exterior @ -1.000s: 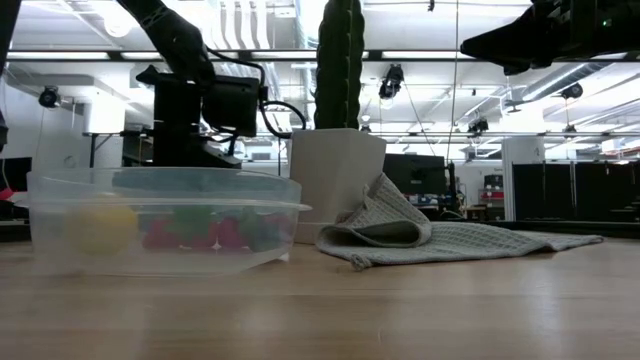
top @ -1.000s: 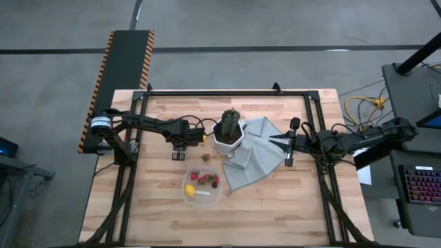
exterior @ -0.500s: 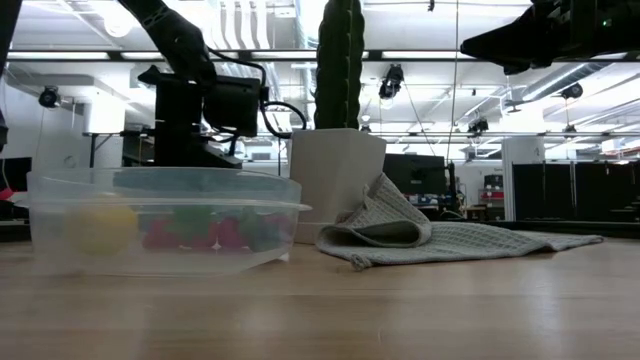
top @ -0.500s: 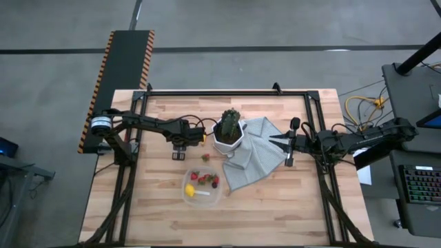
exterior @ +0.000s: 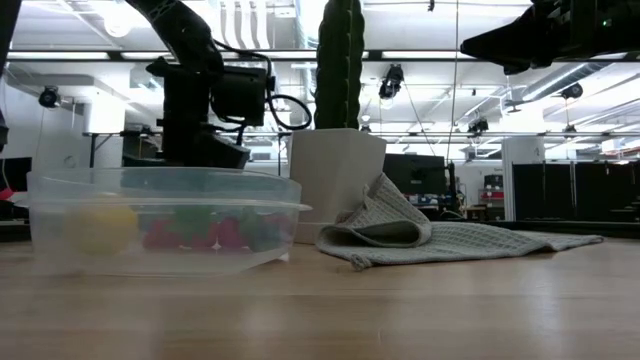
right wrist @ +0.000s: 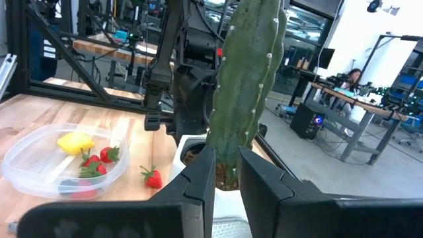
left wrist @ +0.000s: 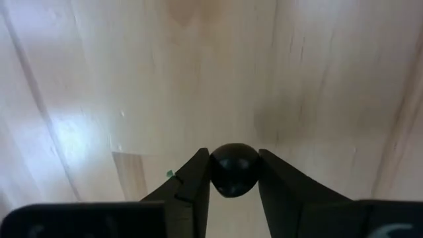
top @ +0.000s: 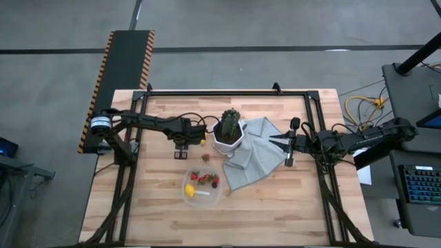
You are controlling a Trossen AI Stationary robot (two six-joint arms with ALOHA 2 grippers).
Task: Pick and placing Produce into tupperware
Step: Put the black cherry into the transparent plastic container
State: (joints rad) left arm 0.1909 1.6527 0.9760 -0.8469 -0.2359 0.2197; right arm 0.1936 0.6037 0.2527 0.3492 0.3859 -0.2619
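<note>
Left wrist view shows the left end effector [left wrist: 232,173] clamped on a dark berry [left wrist: 232,169], pinched between its two fingers above the bare wooden worktop [left wrist: 132,79]. From above, this end effector [top: 182,153] hangs just beside the white faceted pot [top: 228,140] of the green cactus [top: 230,122]. A lone strawberry [top: 205,157] lies on the wood close to it, on the pot's side. Slightly farther from it sits the clear tupperware [top: 201,199], which holds a yellow lemon [top: 189,190], several red strawberries [top: 199,178] and a dark piece. In the low view the tupperware [exterior: 165,222] stands nearest the camera, with the left arm behind it and the pot to one side.

Beyond the pot a grey cloth [top: 256,153] lies crumpled on the worktop, touching the pot. Over the far edge of that cloth hovers the right end effector [top: 275,141], its fingers set a narrow gap apart and gripping nothing. Its own wrist view looks past those fingers [right wrist: 201,182] at the cactus [right wrist: 246,79], the loose strawberry [right wrist: 152,178] and the tupperware [right wrist: 39,173].
</note>
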